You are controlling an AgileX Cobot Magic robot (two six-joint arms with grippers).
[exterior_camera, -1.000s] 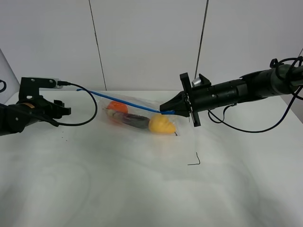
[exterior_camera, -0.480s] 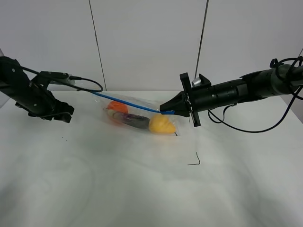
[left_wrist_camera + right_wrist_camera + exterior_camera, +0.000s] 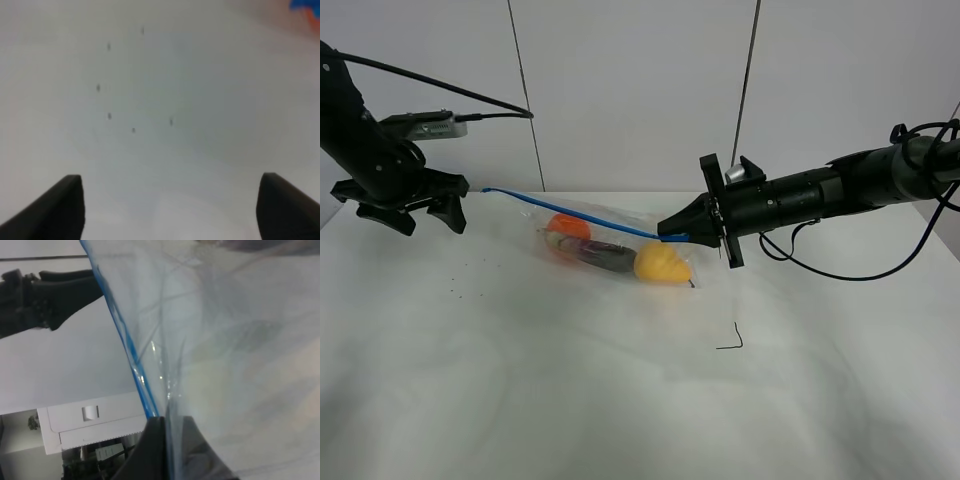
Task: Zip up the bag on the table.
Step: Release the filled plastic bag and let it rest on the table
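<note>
The clear bag (image 3: 620, 245) lies on the white table (image 3: 620, 400), with orange, purple and yellow produce inside. Its blue zipper strip (image 3: 570, 212) runs raised from its free left end to my right gripper (image 3: 672, 235), which is shut on the strip's right end. In the right wrist view the fingers (image 3: 152, 450) pinch the plastic and the blue strip (image 3: 125, 340). My left gripper (image 3: 420, 215) is open and empty, hanging above the table left of the strip's free end. In the left wrist view both fingers (image 3: 65, 205) stand wide apart over bare table (image 3: 200, 100).
A thin black corner mark (image 3: 730, 343) lies on the table in front of the bag. Small dark specks (image 3: 110, 115) dot the table under my left gripper. A white panelled wall stands behind the table's far edge.
My left arm has lifted and swung back to the left, its gripper now pointing down at the table. The bag and my right gripper have not moved.
</note>
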